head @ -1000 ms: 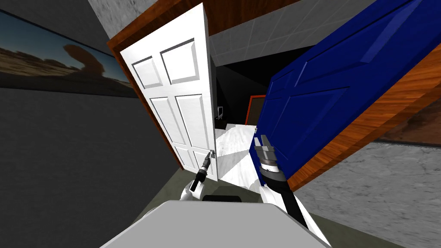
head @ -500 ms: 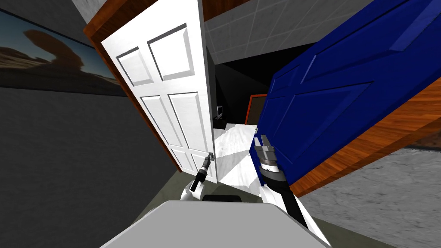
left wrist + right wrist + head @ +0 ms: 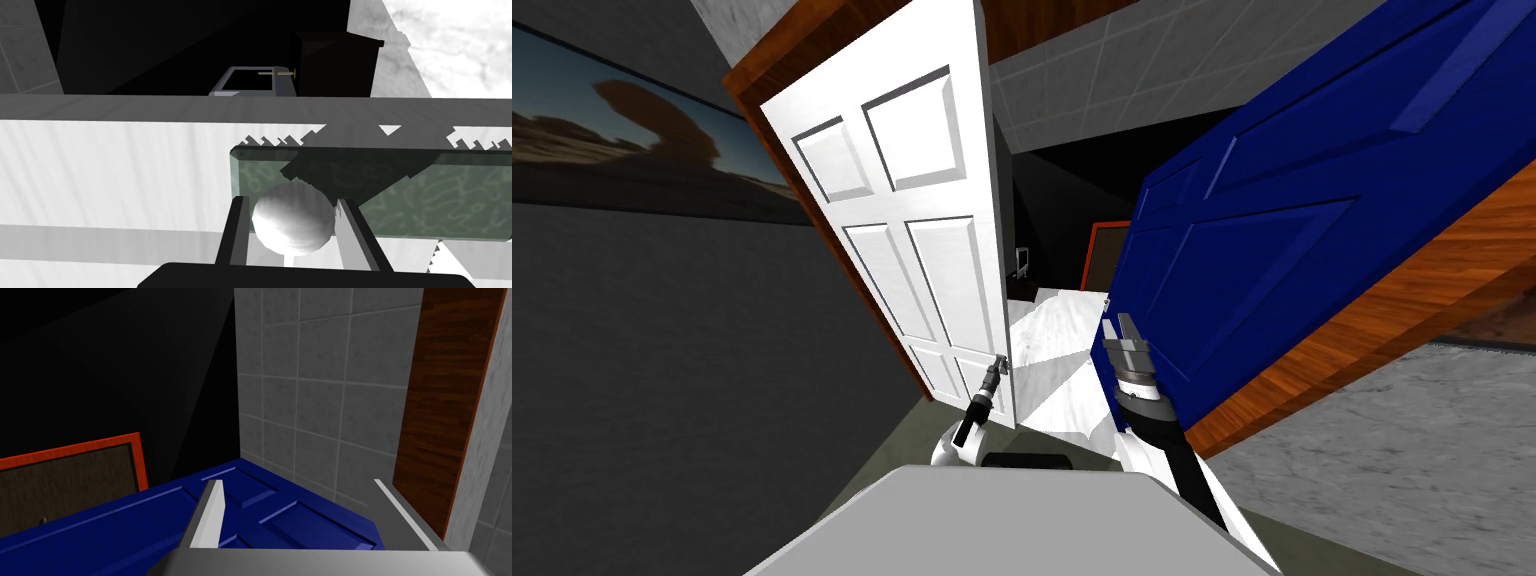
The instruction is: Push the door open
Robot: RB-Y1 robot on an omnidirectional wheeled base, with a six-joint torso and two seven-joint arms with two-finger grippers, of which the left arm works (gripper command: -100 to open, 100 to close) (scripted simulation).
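Observation:
A white panelled door stands ajar at my left, its free edge toward me. Low on that edge is a round pale knob, in front of a greenish plate. My left gripper is shut on the knob, one finger pressing each side; in the head view the left gripper sits at the door's edge. A blue panelled door hangs at my right. My right gripper is held up beside its edge, open, with the blue door under its fingers.
Between the two doors a white floor leads to a black area. An orange-framed panel and a dark cabinet stand beyond. Brown wooden frames edge both doors. A grey tiled wall rises behind the blue door.
My left gripper's fingers have closed on the knob. The head view has shifted a little with my own move; the right arm has held still.

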